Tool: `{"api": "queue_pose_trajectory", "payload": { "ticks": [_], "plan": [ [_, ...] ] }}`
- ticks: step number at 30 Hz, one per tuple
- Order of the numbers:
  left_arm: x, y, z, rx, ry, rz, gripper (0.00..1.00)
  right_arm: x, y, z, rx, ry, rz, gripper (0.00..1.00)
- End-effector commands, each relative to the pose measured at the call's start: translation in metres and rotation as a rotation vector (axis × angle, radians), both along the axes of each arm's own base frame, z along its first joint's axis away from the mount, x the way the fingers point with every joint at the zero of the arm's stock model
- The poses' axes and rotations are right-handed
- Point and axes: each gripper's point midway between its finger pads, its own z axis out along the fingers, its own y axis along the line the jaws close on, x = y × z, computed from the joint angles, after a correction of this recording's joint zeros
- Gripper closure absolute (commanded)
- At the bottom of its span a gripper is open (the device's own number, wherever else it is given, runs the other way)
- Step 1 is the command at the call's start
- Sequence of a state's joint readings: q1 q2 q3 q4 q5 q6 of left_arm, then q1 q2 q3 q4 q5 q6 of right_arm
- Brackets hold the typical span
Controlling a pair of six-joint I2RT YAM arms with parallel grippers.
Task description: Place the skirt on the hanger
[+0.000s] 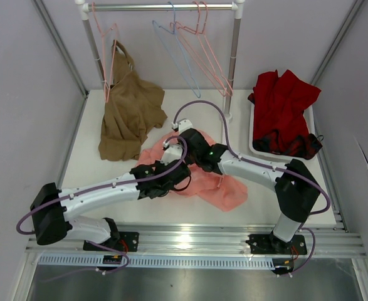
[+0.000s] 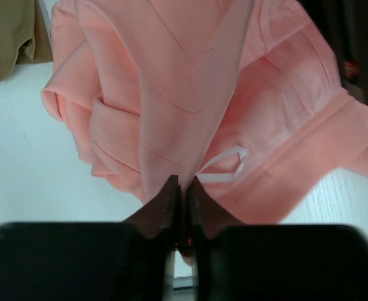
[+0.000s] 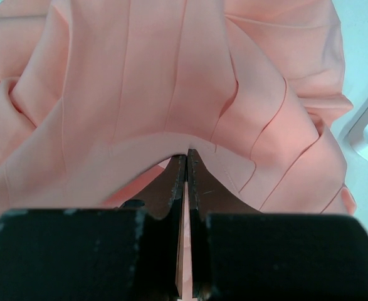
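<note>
Two pinches: left gripper (image 2: 182, 185) and right gripper (image 3: 187, 160) closed tight on skirt (image 1: 216, 189) folds, probably to lift toward hanger (image 1: 172, 56).

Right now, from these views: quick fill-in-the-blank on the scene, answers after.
1. The left gripper and right gripper are both ____ on the skirt.
2. The skirt rests on the ____.
3. The bin holds a ____ garment.
4. Only one hanger on the rail is ____.
Answers: shut; table; red; blue.
</note>
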State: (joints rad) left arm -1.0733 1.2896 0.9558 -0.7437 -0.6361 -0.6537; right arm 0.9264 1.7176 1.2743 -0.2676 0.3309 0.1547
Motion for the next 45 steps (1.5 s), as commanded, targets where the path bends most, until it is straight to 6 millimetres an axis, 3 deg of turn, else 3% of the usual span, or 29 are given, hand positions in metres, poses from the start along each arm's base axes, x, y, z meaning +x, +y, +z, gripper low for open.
{"api": "queue_pose_trajectory", "payload": {
  "ticks": [1, 6, 9, 10, 13, 16, 17, 23, 24, 30, 45],
  "plan": [
    [0.011, 0.005, 0.002, 0.002, -0.025, 0.027, 0.95, 0.010, 0.004, 0.015, 0.043, -0.010, -0.022, 0.99],
    [0.009, -0.001, -0.011, -0.055, 0.016, 0.012, 1.00, 0.007, -0.007, 0.009, 0.024, 0.008, -0.039, 0.84],
    [0.012, -0.003, -0.017, -0.085, 0.038, 0.013, 1.00, -0.002, -0.015, 0.005, -0.013, 0.001, -0.043, 0.63],
    [0.014, -0.002, -0.018, -0.094, 0.042, 0.015, 1.00, -0.007, -0.025, 0.002, -0.043, -0.008, -0.056, 0.52],
    [0.017, -0.003, -0.019, -0.114, 0.050, 0.005, 1.00, -0.021, -0.046, -0.008, -0.090, -0.007, -0.076, 0.37],
    [0.022, -0.005, -0.018, -0.136, 0.054, -0.007, 1.00, -0.032, -0.063, -0.008, -0.091, -0.012, -0.100, 0.31],
    [0.023, -0.006, -0.017, -0.144, 0.057, -0.012, 1.00, -0.041, -0.071, -0.019, -0.111, 0.003, -0.098, 0.31],
    [0.033, -0.004, -0.018, -0.150, 0.073, -0.016, 1.00, -0.064, -0.097, -0.003, -0.085, -0.058, -0.129, 0.24],
    [0.032, -0.005, -0.018, -0.153, 0.078, -0.020, 1.00, -0.069, -0.102, -0.008, -0.096, -0.063, -0.129, 0.23],
    [0.039, 0.002, -0.015, -0.155, 0.073, -0.007, 1.00, -0.069, -0.125, -0.017, -0.149, -0.089, -0.173, 0.22],
    [0.075, 0.021, 0.005, -0.171, 0.049, 0.041, 1.00, -0.079, -0.117, -0.032, -0.182, -0.075, -0.117, 0.23]
  ]
}}
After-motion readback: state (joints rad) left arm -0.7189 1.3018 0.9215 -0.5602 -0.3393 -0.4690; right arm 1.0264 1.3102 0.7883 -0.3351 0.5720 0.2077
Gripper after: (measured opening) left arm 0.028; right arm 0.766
